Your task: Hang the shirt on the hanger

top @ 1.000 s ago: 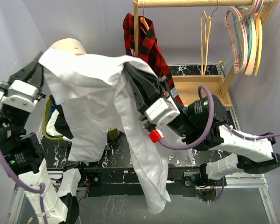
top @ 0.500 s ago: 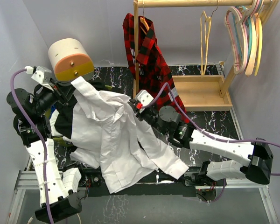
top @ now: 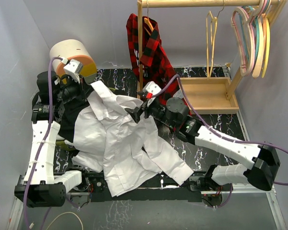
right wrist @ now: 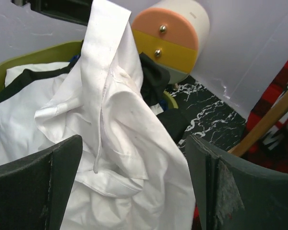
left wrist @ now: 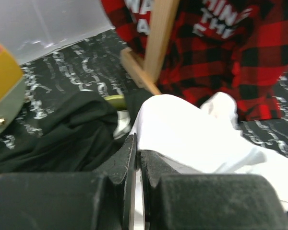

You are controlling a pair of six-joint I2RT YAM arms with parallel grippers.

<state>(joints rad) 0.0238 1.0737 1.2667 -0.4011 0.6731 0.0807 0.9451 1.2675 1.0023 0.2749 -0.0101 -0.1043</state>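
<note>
The white shirt [top: 120, 143] lies crumpled over the table's left and middle, one sleeve trailing toward the front right. My left gripper [top: 86, 82] is shut on a corner of the shirt and holds it up near the cylinder; in the left wrist view the jaws [left wrist: 137, 148] pinch thin white cloth of the shirt [left wrist: 192, 134]. My right gripper [top: 136, 114] hovers open just above the shirt's middle, and its wide-apart fingers [right wrist: 221, 187] frame the loose shirt [right wrist: 115, 143] without touching it. The pale yellow hanger [top: 211, 43] hangs on the wooden rod at the back.
A red-and-black plaid shirt [top: 151, 52] hangs on the rack post. Pastel hangers [top: 252, 38] bunch at the rod's right end. The wooden rack base [top: 209, 93] sits back right. A cream and orange cylinder [top: 72, 57] and a black garment [top: 67, 117] are at the left.
The shirt came down from held high between both arms to lying on the table. My right gripper opened and released it. The left arm lowered, still gripping.
</note>
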